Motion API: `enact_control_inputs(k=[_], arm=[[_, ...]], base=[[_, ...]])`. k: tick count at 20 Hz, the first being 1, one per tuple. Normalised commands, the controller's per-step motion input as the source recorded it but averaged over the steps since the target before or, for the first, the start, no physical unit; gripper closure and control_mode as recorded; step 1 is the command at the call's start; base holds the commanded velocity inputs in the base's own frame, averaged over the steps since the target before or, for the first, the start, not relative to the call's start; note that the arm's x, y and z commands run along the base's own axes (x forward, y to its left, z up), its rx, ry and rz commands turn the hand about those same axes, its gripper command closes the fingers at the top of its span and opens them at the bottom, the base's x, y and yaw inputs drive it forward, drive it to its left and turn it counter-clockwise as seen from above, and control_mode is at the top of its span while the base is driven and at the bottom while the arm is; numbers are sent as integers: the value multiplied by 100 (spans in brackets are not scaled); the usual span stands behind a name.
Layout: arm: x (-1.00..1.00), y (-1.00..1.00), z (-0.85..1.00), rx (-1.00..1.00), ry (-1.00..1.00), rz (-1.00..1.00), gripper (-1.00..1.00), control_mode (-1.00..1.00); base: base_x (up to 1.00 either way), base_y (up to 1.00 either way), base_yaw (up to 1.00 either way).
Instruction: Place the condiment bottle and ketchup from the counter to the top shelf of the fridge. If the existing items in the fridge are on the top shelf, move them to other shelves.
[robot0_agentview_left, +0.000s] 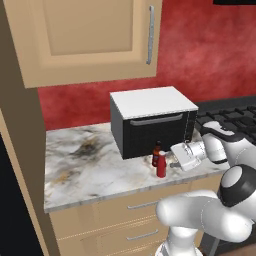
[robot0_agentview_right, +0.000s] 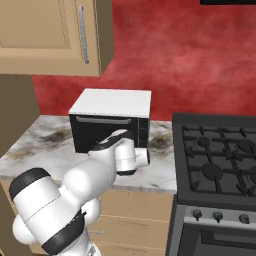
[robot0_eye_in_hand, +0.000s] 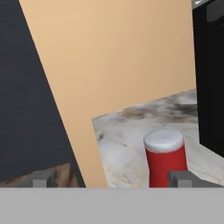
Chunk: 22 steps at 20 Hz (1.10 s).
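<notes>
Ketchup (robot0_agentview_left: 161, 167) stands upright near the front edge of the counter (robot0_agentview_left: 90, 165), just in front of the boxy black microwave (robot0_agentview_left: 150, 122), with the condiment bottle (robot0_agentview_left: 157, 150) right behind it. We hold our gripper (robot0_agentview_left: 172, 161) level just beside the red bottle, jaws spread wide and empty, because a sideways approach suits a smooth plastic cylinder. In the hand view the ketchup (robot0_eye_in_hand: 165, 158) shows a rounded white cap over glossy red, sitting ahead of our fingertips (robot0_eye_in_hand: 181, 178), in line with the right one. We judge the marbled, brown-veined stone slick.
</notes>
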Motion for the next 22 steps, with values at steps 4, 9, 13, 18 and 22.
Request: enact_control_inputs(k=[4,9,13,18,22], arm=[[20,-10,-1,0,-9,0,-100,-100],[17,-1,0,0,-2,0,-100,-100],[6,0,-1,0,0,0,-100,-100],[6,-5,-7,0,-3,0,-100,-100],[1,-9,-1,0,-4,0,-100,-100]], base=[[0,0,0],[0,0,0],[0,0,0],[0,0,0],[0,0,0]])
